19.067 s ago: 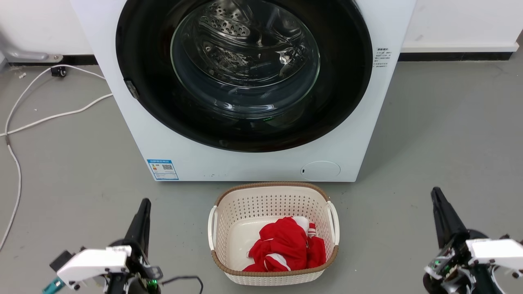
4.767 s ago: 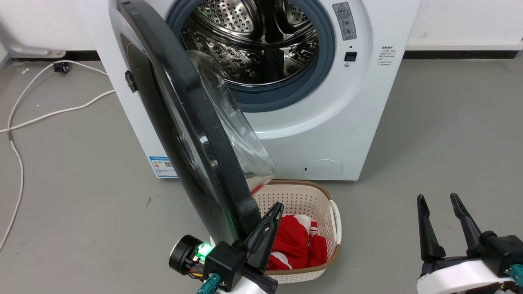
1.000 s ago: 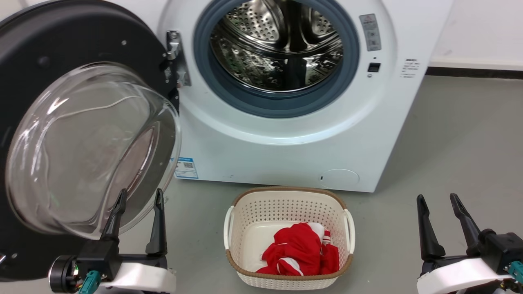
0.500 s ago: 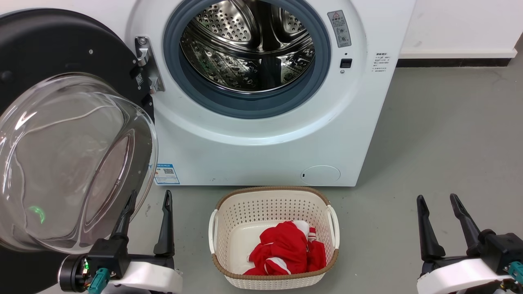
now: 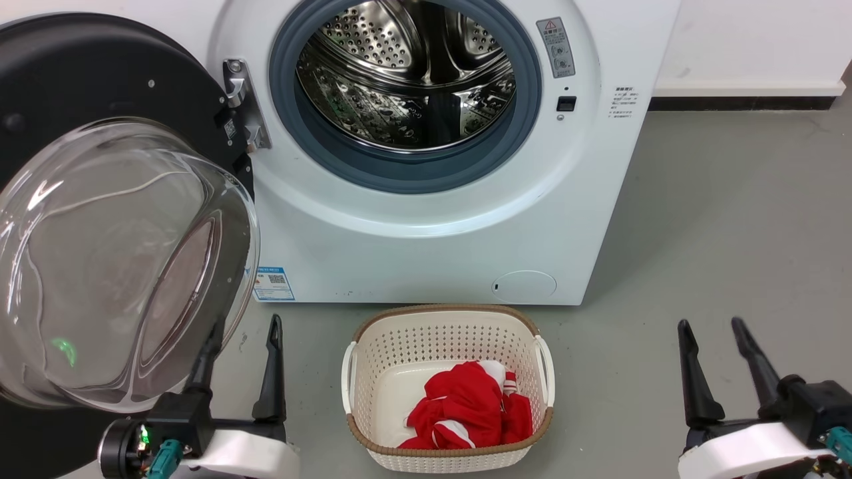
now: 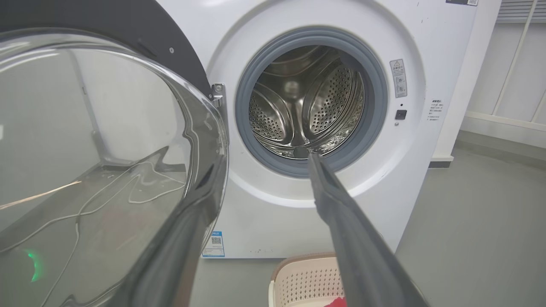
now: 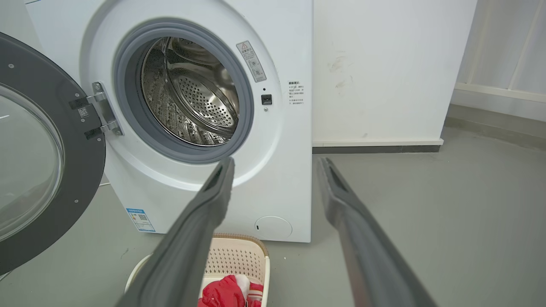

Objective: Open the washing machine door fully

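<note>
The washing machine [image 5: 426,233] stands white and boxy, its steel drum [image 5: 406,73] exposed inside the grey-blue ring. The washing machine door [image 5: 100,73] is swung wide to the left on its hinge [image 5: 243,103], its clear glass bowl [image 5: 113,266] facing me. My left gripper [image 5: 245,326] is open and holds nothing, low beside the bowl's bottom edge. In the left wrist view one of the left gripper's [image 6: 262,164] fingers [image 6: 200,200] runs close along the bowl [image 6: 106,149]. My right gripper [image 5: 709,324] is open and holds nothing at the lower right, far from the door [image 7: 85,170].
A cream perforated basket [image 5: 446,318] with a red cloth [image 5: 472,409] sits on the grey floor before the machine, between my grippers. A white wall and dark skirting [image 5: 739,103] run behind on the right. Cables show through the glass [image 6: 85,209].
The door went from shut, through half open with my left gripper at its edge, to swung wide. In the last half second the left gripper drew slightly back; the door has stayed put.
</note>
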